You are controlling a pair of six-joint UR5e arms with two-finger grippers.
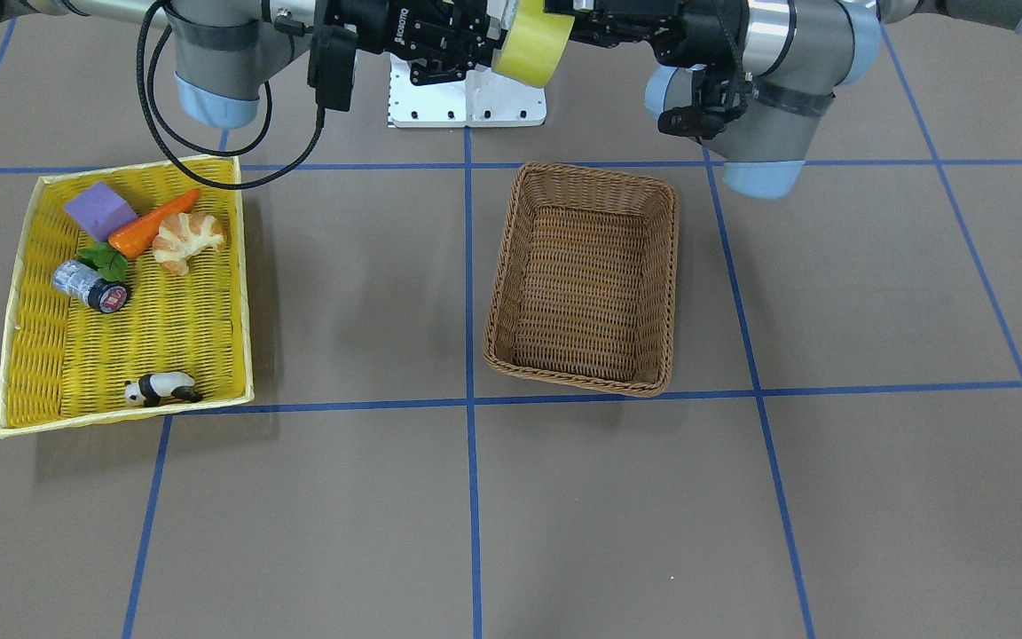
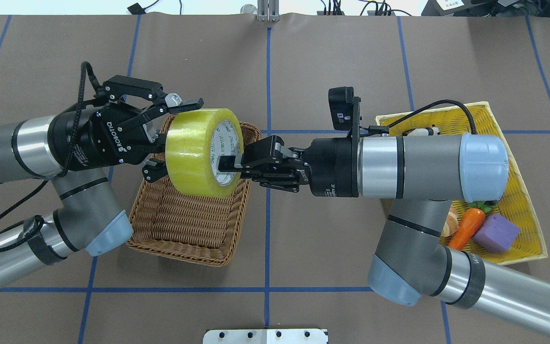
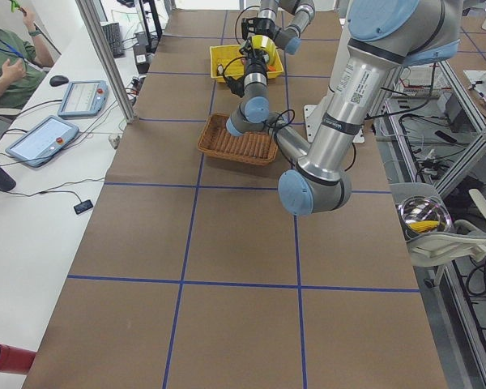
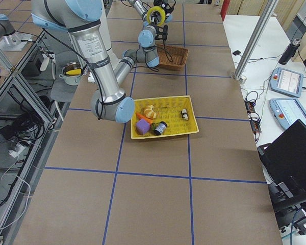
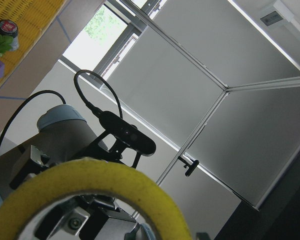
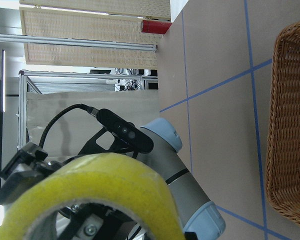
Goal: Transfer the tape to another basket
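1. ok so the tape (image 2: 194,150) is up in the air, in neither basket. It hangs between the two pincers, well clear of the surface (image 2: 332,71). From overhead it covers part of the basket (image 2: 160,229).
2. The right pincer (image 2: 229,167) is clamped on the roll's wall, and you can see one finger poking into the pale core. The roll lies on its side with the open face toward the right arm.
3. The left pincer (image 2: 174,137) is about half open around the roll's wall, one finger on each side of the yellow band. The far finger looks just off it. For the near one I can't tell if it's touching.
4. The basket sits on the half of the surface toward the left edge, well short of that edge.
5. The yellow basket (image 2: 525,191) is over toward the right edge, well apart from the brown one.
6. Stuff in the yellow one: a purple block (image 1: 100,210), a carrot (image 1: 152,224) and a croissant (image 1: 187,240) bunched at the robot-side end. A grey cylinder (image 1: 90,286) with a dark cap lies just beside them.
7. There's also a little panda (image 1: 161,389) alone at the end nearest the operators' edge.
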